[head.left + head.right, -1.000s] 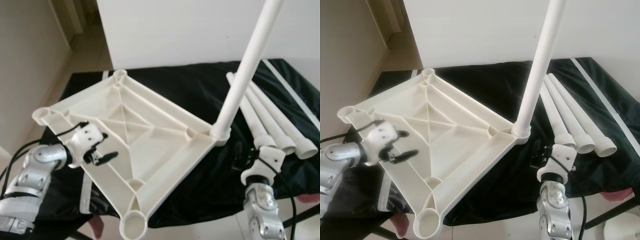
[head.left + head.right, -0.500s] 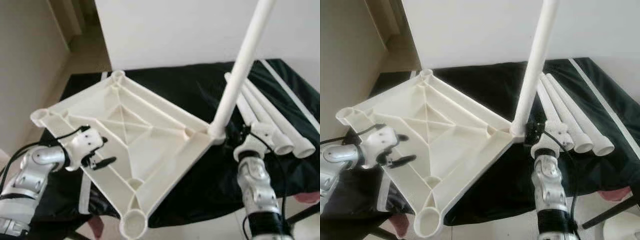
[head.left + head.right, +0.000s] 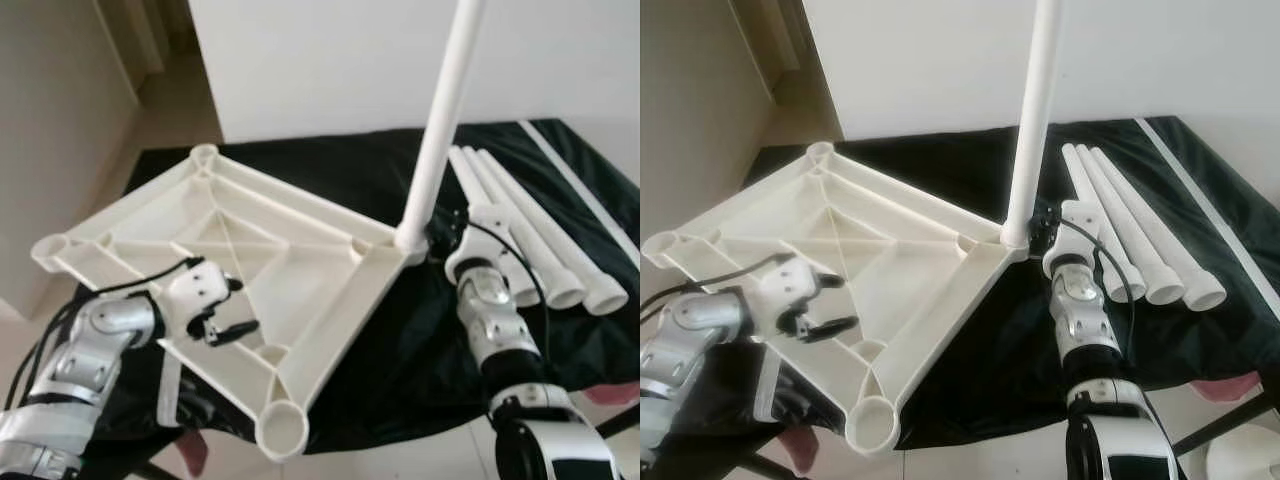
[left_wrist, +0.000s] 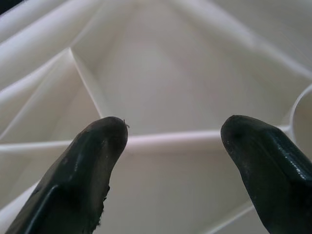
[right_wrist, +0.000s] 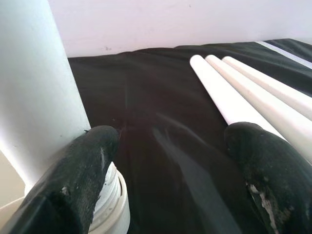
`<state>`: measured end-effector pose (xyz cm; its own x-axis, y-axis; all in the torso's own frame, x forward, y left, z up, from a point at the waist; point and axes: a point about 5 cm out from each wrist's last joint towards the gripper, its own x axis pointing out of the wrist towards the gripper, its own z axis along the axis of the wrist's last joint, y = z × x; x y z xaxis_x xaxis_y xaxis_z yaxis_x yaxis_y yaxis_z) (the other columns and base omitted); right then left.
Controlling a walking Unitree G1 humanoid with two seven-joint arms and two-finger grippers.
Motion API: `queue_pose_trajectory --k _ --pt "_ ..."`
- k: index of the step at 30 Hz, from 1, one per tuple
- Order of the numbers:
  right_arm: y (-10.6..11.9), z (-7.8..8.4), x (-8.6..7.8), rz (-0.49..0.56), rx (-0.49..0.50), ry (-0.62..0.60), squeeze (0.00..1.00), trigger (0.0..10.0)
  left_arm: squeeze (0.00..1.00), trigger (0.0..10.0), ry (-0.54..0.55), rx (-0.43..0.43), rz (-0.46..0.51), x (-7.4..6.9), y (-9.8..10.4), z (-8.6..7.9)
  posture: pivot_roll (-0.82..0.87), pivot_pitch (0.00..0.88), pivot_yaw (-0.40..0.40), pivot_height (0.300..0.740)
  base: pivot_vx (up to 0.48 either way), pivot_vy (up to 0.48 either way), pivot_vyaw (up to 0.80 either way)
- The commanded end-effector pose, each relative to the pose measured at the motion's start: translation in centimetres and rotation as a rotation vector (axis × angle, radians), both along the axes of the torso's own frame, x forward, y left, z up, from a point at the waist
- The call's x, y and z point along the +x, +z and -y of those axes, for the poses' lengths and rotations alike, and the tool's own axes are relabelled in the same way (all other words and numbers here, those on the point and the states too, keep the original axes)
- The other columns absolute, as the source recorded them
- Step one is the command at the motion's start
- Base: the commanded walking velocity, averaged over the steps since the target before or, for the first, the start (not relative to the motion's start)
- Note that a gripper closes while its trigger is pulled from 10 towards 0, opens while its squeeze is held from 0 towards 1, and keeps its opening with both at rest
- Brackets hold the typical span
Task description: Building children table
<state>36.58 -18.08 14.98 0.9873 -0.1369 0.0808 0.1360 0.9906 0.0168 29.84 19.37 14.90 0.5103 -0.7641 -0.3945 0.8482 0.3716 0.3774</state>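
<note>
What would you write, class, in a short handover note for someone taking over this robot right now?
Left gripper: open, over the ribbed underside of the upside-down white table top, near its front-left edge.
Right gripper: open, at the foot of the standing leg, one finger against the leg's threaded collar, not clamped.
Table top rests on the black cloth; three loose legs lie side by side on the cloth to the right.
Done: one leg stands in the right corner socket.
Left: fit the three loose legs into the other corner sockets, then turn the table upright.
</note>
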Motion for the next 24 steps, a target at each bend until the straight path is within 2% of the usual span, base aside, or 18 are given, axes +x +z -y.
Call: queue_pose_trajectory --k 1,3,5,10,12,13,14,19,22,24 --pt "0.2 0.0 -0.2 0.04 0.015 0.016 0.0 10.0 0.0 10.0 0.021 -0.077 0.032 0.2 1.6 -0.3 0.04 0.0 0.024 0.74 0.0 0.0 0.0" --pt "0.1 0.5 -0.7 0.069 0.022 0.017 0.0 10.0 0.0 10.0 0.01 -0.168 0.032 -0.1 2.9 -0.3 0.04 0.0 0.021 0.74 0.0 0.0 0.0" --pt "-0.2 0.8 -1.1 0.075 0.023 0.025 0.0 10.0 0.0 10.0 -0.018 -0.222 0.017 -0.4 3.7 -0.3 0.04 0.0 0.021 0.74 0.0 0.0 0.0" --pt "-0.8 1.1 -1.7 0.087 0.021 0.047 0.0 10.0 0.0 10.0 -0.06 -0.246 -0.028 -1.1 4.0 -0.4 0.04 0.0 0.028 0.74 0.0 0.0 0.0" --pt "-1.1 1.3 -2.4 0.093 0.016 0.08 0.0 10.0 0.0 10.0 -0.11 -0.139 -0.102 -2.0 2.6 -0.6 0.03 0.0 0.037 0.74 0.0 0.0 0.0" --pt "-1.1 1.3 -2.4 0.093 0.016 0.08 0.0 10.0 0.0 10.0 -0.11 -0.139 -0.102 -2.0 2.6 -0.6 0.03 0.0 0.037 0.74 0.0 0.0 0.0" --pt "-1.4 1.4 -2.6 0.084 0.008 0.089 0.0 10.0 0.0 10.0 -0.116 -0.086 -0.129 -2.2 1.8 -0.8 0.03 0.0 0.041 0.74 0.0 0.0 0.0" --pt "-1.8 1.7 -2.9 0.076 -0.001 0.11 0.0 10.0 0.0 10.0 -0.103 -0.016 -0.168 -2.3 0.7 -1.1 0.02 0.0 0.044 0.74 0.0 0.0 0.0" --pt "-1.6 2.1 -2.9 0.078 -0.013 0.108 0.0 10.0 0.0 10.0 -0.082 0.057 -0.178 -2.1 -0.2 -1.6 0.01 0.0 0.048 0.74 0.0 0.0 0.0" --pt "-1.5 2.2 -2.9 0.079 -0.014 0.107 0.0 10.0 0.0 10.0 -0.072 0.067 -0.182 -2.0 -0.3 -1.6 0.01 0.0 0.048 0.74 0.0 0.0 0.0"
